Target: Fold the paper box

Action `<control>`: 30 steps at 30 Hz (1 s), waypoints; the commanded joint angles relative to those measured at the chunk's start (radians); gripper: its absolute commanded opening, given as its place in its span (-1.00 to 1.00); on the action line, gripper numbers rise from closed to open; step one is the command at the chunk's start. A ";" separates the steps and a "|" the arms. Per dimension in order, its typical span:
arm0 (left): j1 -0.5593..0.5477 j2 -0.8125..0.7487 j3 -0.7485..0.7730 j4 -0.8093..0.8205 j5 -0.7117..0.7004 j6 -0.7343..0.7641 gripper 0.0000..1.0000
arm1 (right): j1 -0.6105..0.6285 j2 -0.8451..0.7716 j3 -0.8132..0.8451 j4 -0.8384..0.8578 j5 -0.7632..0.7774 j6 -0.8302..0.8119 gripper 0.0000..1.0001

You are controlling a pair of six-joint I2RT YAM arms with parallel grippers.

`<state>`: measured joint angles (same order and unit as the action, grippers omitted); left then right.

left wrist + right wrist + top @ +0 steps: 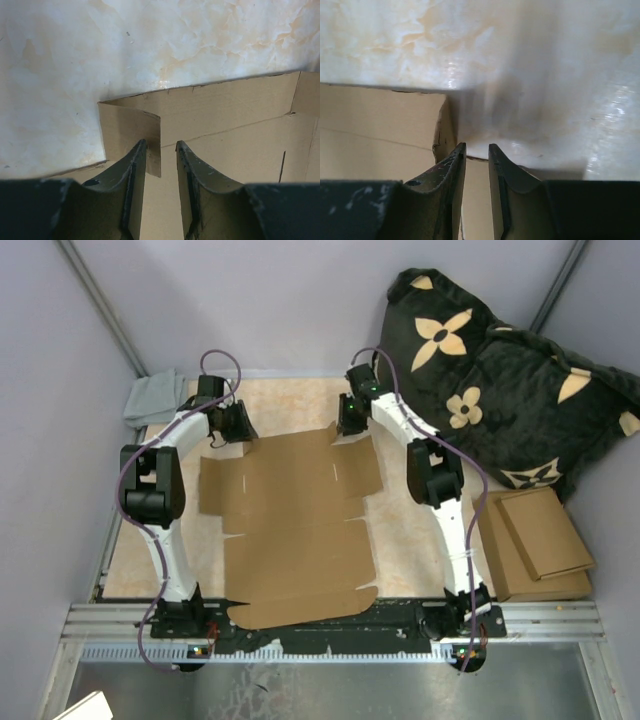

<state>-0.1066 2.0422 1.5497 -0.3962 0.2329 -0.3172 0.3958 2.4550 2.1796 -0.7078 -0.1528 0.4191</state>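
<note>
— Where's the paper box (300,530)?

— Flat on the table (290,400), between the two arms. It's an unfolded sheet of plain brown cardboard with slits, side flaps and a rounded lip at the near end by the arm bases. Its long axis runs from there straight away toward the far wall.

— And the claws?

— Both are down at the far end, one at each far corner. The left claw (160,143) has its jaws partly apart, straddling the free edge of a corner flap (127,132) that stands up off the sheet. The flap sits close to one finger, but there's a gap, so I wouldn't call it pinched. The rest of the box lies to that claw's right and back toward its base.

— The right one?

— The right claw (476,145) shows only a narrow slot between its jaws, with nothing in it. A small raised tab (441,132) stands just beside the finger on the sheet's side, outside the slot.

— Which arm is better placed?

— Neither is nearer, each has its own corner. My guess is the far edge wants turning up across the long axis, and the right claw would need to shift sideways onto its tab first.

— Anything else about?

— A black flowered cushion (500,390) and stacked cardboard pieces (540,540), off to the right and well apart.
</note>
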 commanded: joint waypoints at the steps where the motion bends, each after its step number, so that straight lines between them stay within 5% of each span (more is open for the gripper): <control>1: -0.005 0.004 -0.005 0.007 0.024 -0.002 -0.27 | 0.042 -0.081 0.042 0.066 -0.078 -0.030 -0.47; 30: -0.009 0.109 0.021 -0.016 0.070 -0.029 -0.29 | 0.084 0.146 0.188 -0.013 -0.061 -0.027 -0.34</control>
<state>-0.1078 2.1132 1.5429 -0.3927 0.2806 -0.3279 0.4805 2.5622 2.3280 -0.6804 -0.2417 0.4118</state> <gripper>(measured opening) 0.356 0.308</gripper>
